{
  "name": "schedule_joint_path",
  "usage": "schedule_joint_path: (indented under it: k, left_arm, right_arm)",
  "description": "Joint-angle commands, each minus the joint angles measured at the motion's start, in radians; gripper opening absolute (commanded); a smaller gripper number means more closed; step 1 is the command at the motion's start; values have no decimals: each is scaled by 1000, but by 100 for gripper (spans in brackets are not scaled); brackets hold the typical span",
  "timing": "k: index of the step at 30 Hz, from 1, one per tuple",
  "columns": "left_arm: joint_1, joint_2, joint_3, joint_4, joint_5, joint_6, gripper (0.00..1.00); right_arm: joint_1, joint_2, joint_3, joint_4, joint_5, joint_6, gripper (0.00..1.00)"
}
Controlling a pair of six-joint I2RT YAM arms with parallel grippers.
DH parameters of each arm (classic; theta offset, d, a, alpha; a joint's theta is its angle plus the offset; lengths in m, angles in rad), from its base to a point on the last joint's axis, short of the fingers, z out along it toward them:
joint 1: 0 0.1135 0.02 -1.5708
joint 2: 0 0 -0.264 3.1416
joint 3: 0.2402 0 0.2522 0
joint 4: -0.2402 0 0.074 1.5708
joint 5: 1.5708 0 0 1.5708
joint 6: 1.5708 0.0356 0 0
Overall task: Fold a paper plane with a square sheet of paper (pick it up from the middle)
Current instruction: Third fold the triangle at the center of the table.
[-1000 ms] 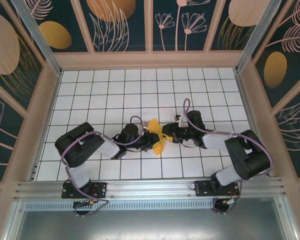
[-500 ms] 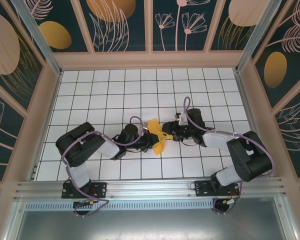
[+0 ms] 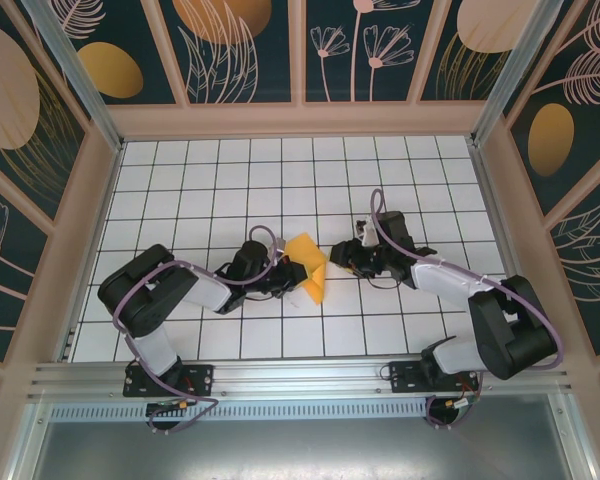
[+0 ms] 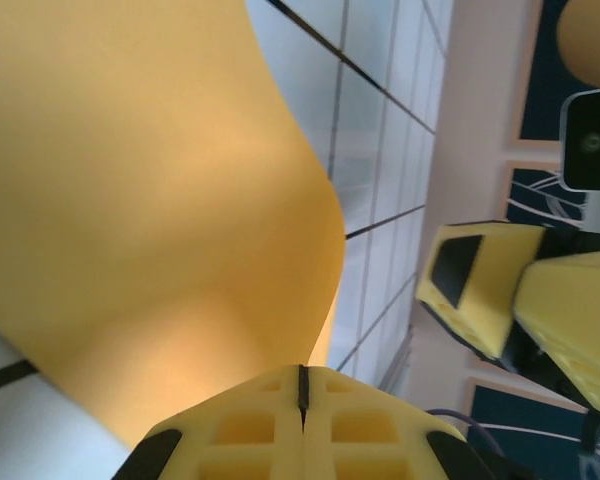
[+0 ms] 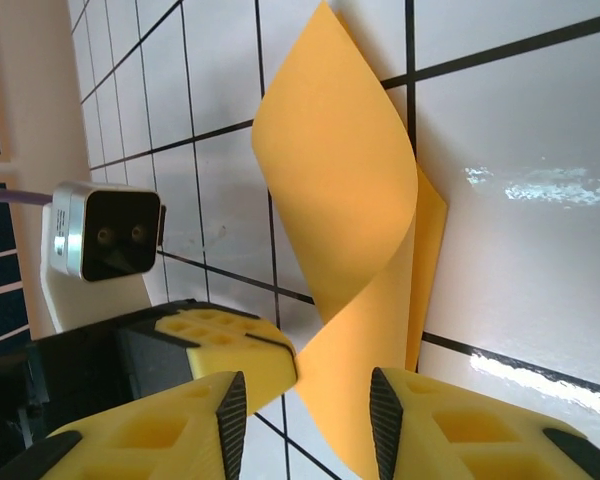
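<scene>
Status: the square sheet of paper (image 3: 308, 271) is mid-table, between the 2 arms, part lifted off the white gridded table (image 3: 180, 200). It is bowed over on itself in a loose curl, not a pressed crease. Its lower edge looks to rest on the table; I can't tell that for sure.

Left gripper (image 3: 286, 279): clamped tight on the sheet's left edge. In the left wrist view the pads meet with no gap and the paper fans out from them.

Right gripper (image 3: 339, 256): jaws apart, nothing held, just beside the sheet's right edge. In its wrist view the sheet's near corner sits in line with the gap. I can't tell whether it is actually between the pads.

Handling, my read:
- Near weightless and thin, so 1 pinch point carries it.
- Floppy: it sags and curls away from any single grip. It needs 2 holds to stay flat enough to fold.
- Takes creases permanently, so a sloppy squeeze mid-panel leaves a wrinkle in the plane.
- The table looks glossy, so the sheet will likely slide if pushed rather than pinched.

Where to grab: the free right corner or edge, opposite the left grip, pads flat on the paper. Avoid the bulge of the curl.
</scene>
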Motion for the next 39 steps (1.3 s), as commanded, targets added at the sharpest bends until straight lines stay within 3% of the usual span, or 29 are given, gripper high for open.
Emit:
schedule_joint_path:
  k: [1, 9, 15, 26, 39]
  left_arm:
    - [15, -26, 39, -162, 1, 130, 0]
    - [39, -28, 150, -425, -49, 322, 0]
    - [47, -27, 191, -526, -99, 397, 0]
    - [50, -9, 247, -611, -128, 467, 0]
    - [51, 0, 288, -696, -161, 547, 0]
  right_arm:
    - [1, 10, 35, -57, 5, -50, 39]
    - [48, 76, 75, -78, -13, -82, 28]
    - [90, 143, 107, -82, 5, -86, 26]
    - [136, 202, 114, -30, -35, -63, 12]
    - [151, 247, 104, 15, -69, -44, 11]
